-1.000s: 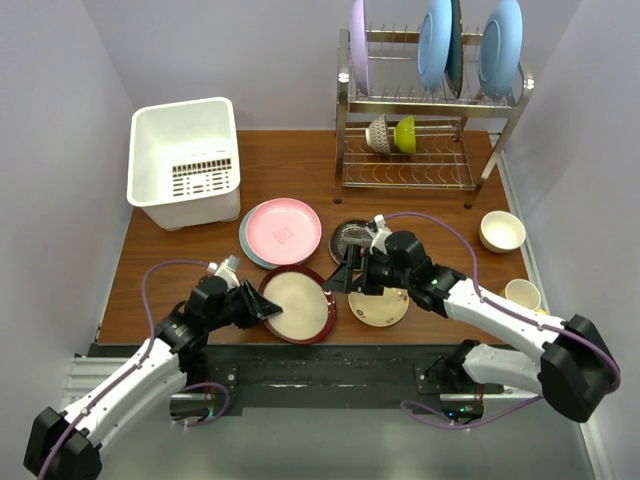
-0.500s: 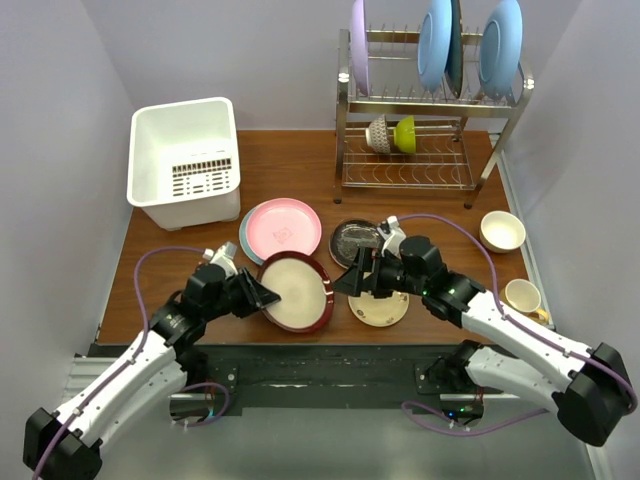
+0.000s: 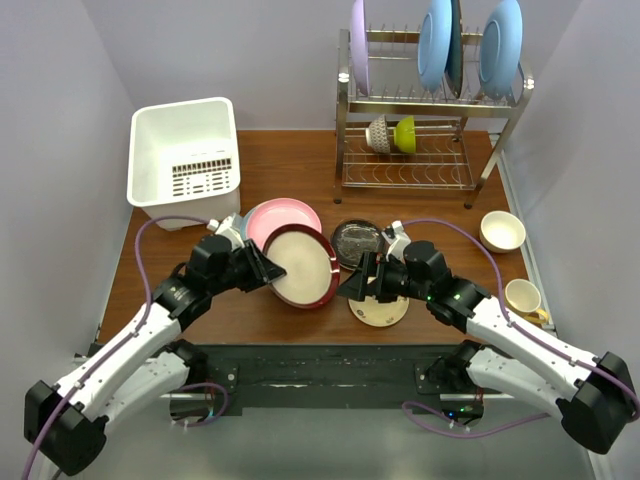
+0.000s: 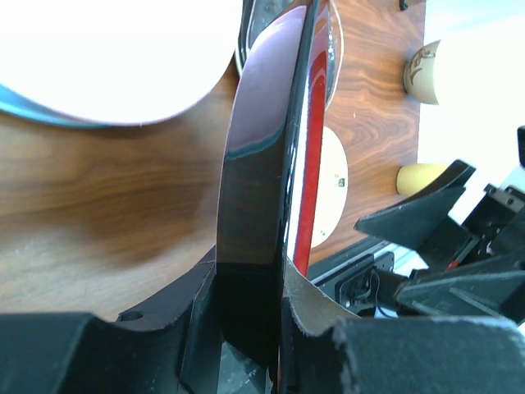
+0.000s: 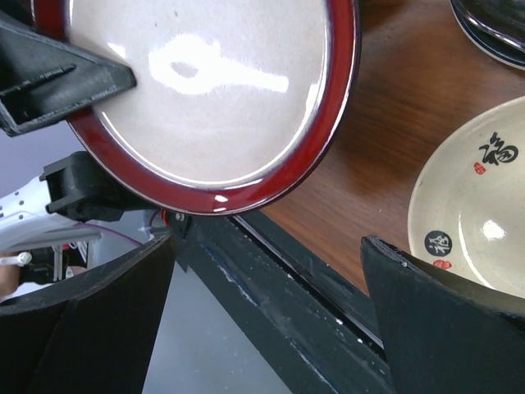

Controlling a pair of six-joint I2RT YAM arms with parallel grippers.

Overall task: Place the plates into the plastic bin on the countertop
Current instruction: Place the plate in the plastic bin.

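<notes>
My left gripper (image 3: 262, 272) is shut on the rim of the cream plate with the maroon rim (image 3: 300, 266) and holds it lifted and tilted over the countertop (image 3: 180, 290); it shows edge-on in the left wrist view (image 4: 283, 164) and face-on in the right wrist view (image 5: 205, 90). My right gripper (image 3: 352, 283) is open and empty beside it, over the small yellowish plate (image 3: 380, 308). The pink plate (image 3: 275, 218) lies on a blue-edged plate. The dark glass plate (image 3: 355, 238) lies mid-table. The white plastic bin (image 3: 184, 162) stands at the back left, empty.
A steel wire rack (image 3: 430, 110) at the back right holds light-blue and lilac plates and small bowls. A cream bowl (image 3: 502, 231) and a mug (image 3: 524, 296) stand at the right edge. The black front rail (image 3: 320, 362) runs along the near edge.
My left gripper has lifted the maroon-rimmed plate and carried it up and away from me, towards the pink plate. My right gripper has drawn back a little to the right and stayed open.
</notes>
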